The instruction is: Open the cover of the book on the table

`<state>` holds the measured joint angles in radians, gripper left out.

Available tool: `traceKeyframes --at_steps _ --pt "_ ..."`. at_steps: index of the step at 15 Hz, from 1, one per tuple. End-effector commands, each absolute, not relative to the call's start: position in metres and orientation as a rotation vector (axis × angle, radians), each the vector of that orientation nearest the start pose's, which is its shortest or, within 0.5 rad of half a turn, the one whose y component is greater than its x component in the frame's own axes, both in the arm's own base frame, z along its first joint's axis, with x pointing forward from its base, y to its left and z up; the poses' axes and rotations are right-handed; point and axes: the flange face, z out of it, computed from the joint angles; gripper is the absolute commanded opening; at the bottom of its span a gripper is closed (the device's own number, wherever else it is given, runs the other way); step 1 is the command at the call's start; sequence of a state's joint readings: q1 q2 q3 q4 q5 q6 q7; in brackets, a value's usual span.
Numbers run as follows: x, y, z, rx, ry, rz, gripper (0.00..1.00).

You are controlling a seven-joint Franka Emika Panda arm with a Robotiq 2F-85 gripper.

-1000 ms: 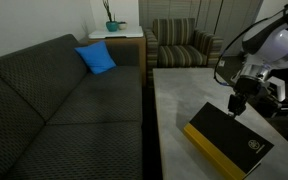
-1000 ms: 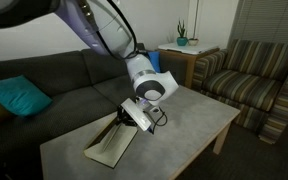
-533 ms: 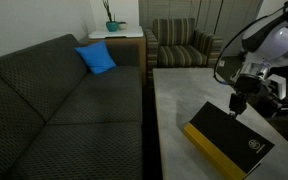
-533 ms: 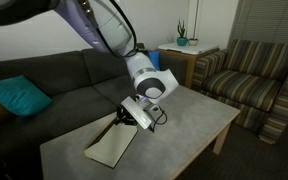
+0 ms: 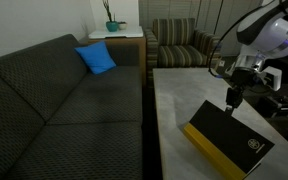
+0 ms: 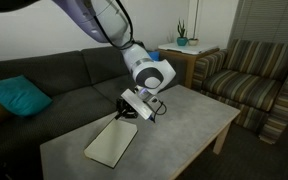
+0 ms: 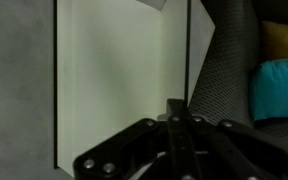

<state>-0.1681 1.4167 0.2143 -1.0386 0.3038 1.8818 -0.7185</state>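
The book [image 5: 229, 140] is open on the grey table [image 5: 174, 110]. In this exterior view its cover is black with a yellow spine along the near edge. In another exterior view [image 6: 111, 143] and the wrist view [image 7: 109, 85] its open inside looks pale, with a thin dark edge on one side. My gripper [image 5: 232, 99] hangs just above the book's far edge, near the sofa side [image 6: 127, 112]. In the wrist view its fingers [image 7: 174, 108] are pressed together with nothing seen between them.
A dark sofa [image 5: 64, 100] runs along the table's long side, with a blue cushion [image 5: 97, 58] and a teal cushion [image 6: 19, 97]. A striped armchair [image 6: 254, 85] stands beyond the table end. A wooden side table with a plant [image 5: 112, 30] stands in the corner.
My gripper has risen off the book's far edge and drawn back a little. The book looks almost the same as before, its cover still raised open under it.
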Motion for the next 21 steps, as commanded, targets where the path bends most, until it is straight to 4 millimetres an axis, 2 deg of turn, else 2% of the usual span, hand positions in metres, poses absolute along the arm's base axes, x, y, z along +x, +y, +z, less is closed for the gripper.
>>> traceKeyframes --at_steps 1,4,7,8,15,17,18,21 --pt "0.658 0.017 -0.056 -2.334 -0.602 0.467 0.0" --pt "0.651 0.01 -0.068 -2.265 -0.585 0.524 0.0" --pt "0.634 0.003 -0.08 -2.146 -0.563 0.623 0.0" --pt "0.622 0.003 -0.073 -2.105 -0.558 0.65 0.0" --pt "0.6 0.014 -0.078 -1.964 -0.547 0.719 0.0" --pt "0.599 0.018 -0.08 -1.958 -0.543 0.717 0.0" --pt "0.602 0.018 -0.084 -2.003 -0.535 0.708 0.0" --pt "0.619 0.012 -0.096 -2.181 -0.653 0.617 0.0"
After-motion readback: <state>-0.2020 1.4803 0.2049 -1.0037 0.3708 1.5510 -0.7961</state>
